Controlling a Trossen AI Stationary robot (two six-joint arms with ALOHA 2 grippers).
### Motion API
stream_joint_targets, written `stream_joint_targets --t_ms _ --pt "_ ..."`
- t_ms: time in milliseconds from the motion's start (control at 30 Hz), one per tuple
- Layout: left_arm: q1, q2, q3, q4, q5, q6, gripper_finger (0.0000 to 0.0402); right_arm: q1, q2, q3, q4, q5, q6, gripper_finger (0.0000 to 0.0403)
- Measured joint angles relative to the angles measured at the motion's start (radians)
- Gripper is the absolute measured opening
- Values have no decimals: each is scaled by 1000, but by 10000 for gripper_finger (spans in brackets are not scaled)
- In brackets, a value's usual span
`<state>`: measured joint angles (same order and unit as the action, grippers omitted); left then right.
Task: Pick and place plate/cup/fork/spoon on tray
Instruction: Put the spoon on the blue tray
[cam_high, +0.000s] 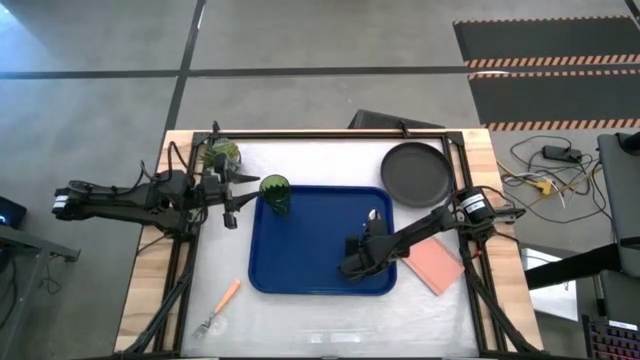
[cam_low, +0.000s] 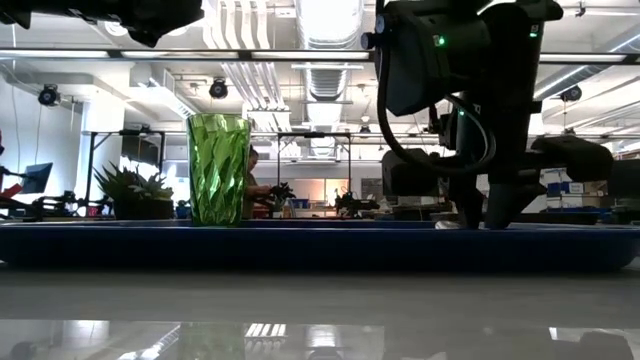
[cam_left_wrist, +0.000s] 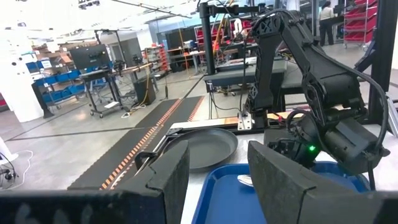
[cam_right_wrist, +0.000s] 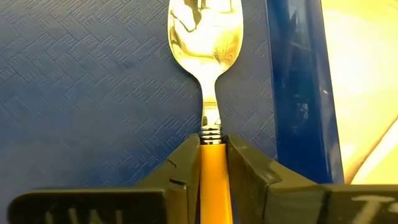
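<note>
The blue tray (cam_high: 300, 262) lies mid-table. The green cup (cam_high: 275, 193) stands on the tray's far left corner and also shows in the low view (cam_low: 218, 167). My right gripper (cam_high: 366, 240) is low over the tray's right part, shut on the orange-handled spoon (cam_right_wrist: 206, 37). The dark plate (cam_high: 416, 173) rests on the table beyond the tray's far right corner. The fork (cam_high: 218, 308) lies on the table near the tray's near left corner. My left gripper (cam_high: 232, 200) is open and empty, just left of the cup. My right gripper pinches the spoon's orange handle (cam_right_wrist: 211, 163) between its two fingers, close to where the handle meets the metal neck. The fingers point down and stand on either side of the handle. The spoon's bowl (cam_right_wrist: 205, 25) points toward the tray's far edge, flat and close over the tray floor; whether it rests there I cannot tell.
A pink pad (cam_high: 436, 264) lies right of the tray, under my right arm. A potted plant (cam_high: 222, 153) stands at the far left, behind my left gripper. A black frame edges the table top. Bare table lies along the near edge.
</note>
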<state>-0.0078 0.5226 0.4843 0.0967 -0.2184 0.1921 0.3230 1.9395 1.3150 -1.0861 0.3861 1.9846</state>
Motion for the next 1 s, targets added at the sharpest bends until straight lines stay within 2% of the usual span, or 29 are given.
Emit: stream_joint_targets --t_ms 300,533,767,867,1000 --pt "0 0 0 0 0 0 146 0 -18 0 -27 -29 -22 152" --pt "0 0 0 1 0 0 146 0 -121 7 -110 -25 -74 189" --pt "0 0 0 1 0 -1 146 6 -223 7 -96 69 -183 194" --pt "0 0 0 1 0 -1 146 7 -243 7 -76 44 -266 189" --pt "0 1 0 1 0 -2 146 7 -268 6 -66 -10 -397 153"
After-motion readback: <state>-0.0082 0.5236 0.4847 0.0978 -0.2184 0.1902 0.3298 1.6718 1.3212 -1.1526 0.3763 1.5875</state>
